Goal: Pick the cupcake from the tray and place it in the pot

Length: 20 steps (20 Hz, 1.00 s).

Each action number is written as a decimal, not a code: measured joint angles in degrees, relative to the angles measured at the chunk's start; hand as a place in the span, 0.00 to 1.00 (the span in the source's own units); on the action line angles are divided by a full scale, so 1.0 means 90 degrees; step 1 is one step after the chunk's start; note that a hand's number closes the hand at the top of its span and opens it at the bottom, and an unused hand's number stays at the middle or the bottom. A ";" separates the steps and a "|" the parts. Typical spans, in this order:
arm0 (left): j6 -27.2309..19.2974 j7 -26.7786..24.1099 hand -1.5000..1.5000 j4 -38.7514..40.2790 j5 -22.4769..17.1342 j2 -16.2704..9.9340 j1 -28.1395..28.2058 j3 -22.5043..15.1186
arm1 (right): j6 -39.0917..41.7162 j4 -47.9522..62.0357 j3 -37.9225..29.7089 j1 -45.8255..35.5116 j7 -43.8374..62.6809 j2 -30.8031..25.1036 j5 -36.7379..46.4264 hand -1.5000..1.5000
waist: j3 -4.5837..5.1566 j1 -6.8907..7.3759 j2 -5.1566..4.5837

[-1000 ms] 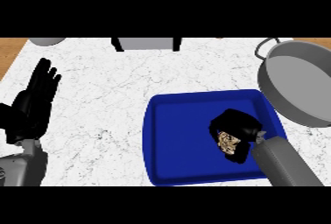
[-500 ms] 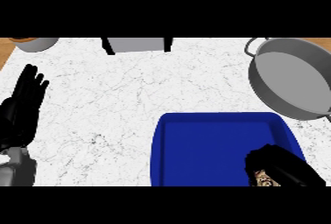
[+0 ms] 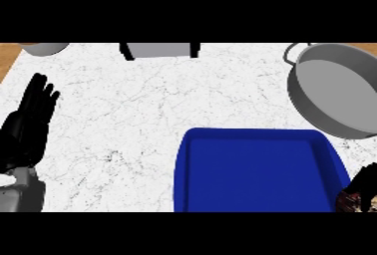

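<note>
**A:** Where did the tray (image 3: 254,172) sit, and what lay around it?

**B:** The blue tray lay on the white marbled counter (image 3: 147,109), toward the near right part of it. Its floor showed bare blue. Beyond the tray, to the right, stood the grey pot (image 3: 335,89), close to the tray's far right corner but apart from it. It had a handle loop on its far left rim, and its inside showed plain grey.

**A:** And the cupcake?

**B:** Just off the tray's near right corner, in the right hand (image 3: 362,187). Only a small brownish, speckled patch of the cupcake (image 3: 349,201) showed between the dark fingers. The hand sat curled around it at the view's lower right edge, outside the tray's rim and well short of the pot.

**A:** What about the other hand?

**B:** The left hand (image 3: 26,127) showed well to the left of the tray, near the counter's left edge. Its fingers were straight and spread a little, pointing away from the robot, holding nothing. It touched none of the objects.

**A:** Anything else?

**B:** 2 things far beyond the tray, at the counter's back edge: a grey boxy object with black sides (image 3: 160,50), and further left a pale rounded vessel (image 3: 44,48), both cut off by the view.
</note>
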<state>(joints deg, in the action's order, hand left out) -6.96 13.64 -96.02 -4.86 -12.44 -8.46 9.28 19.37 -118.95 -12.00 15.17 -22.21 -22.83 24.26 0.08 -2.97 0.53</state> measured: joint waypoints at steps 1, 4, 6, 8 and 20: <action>0.0034 0.0095 0.50 -0.0027 -0.0032 -0.0055 -0.0087 0.0013 | 0.0063 -0.0101 -0.0241 -0.0069 0.0225 0.0022 -0.0277 1.00 | 0.0000 0.0046 -0.0008; 0.0024 0.0185 0.50 -0.0003 0.0004 -0.0040 -0.0243 -0.0051 | 0.0218 -0.0222 -0.1073 -0.0287 0.0680 -0.0126 -0.0977 1.00 | -0.0003 0.0147 -0.0027; 0.0003 0.0132 0.50 -0.0025 0.0077 0.0041 -0.0205 -0.0145 | 0.0317 0.0089 -0.1478 -0.0578 0.0854 -0.0310 -0.1271 1.00 | -0.0004 0.0217 -0.0041; -0.0049 0.0149 0.50 -0.0017 0.0165 0.0109 -0.0265 -0.0234 | 0.0469 0.0323 -0.1807 -0.0890 0.1161 -0.0510 -0.1616 1.00 | -0.0005 0.0256 -0.0047; 0.0121 0.0031 0.50 0.0047 0.0121 0.0153 -0.0267 -0.0211 | 0.0354 0.3623 -0.1863 -0.3037 0.1041 -0.1181 -0.1593 1.00 | -0.0012 0.0414 -0.0080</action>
<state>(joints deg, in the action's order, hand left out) -5.86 13.92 -95.60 -3.77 -11.07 -10.86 7.38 22.56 -86.34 -28.77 -12.16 -12.85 -33.46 9.93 -0.03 0.75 -0.19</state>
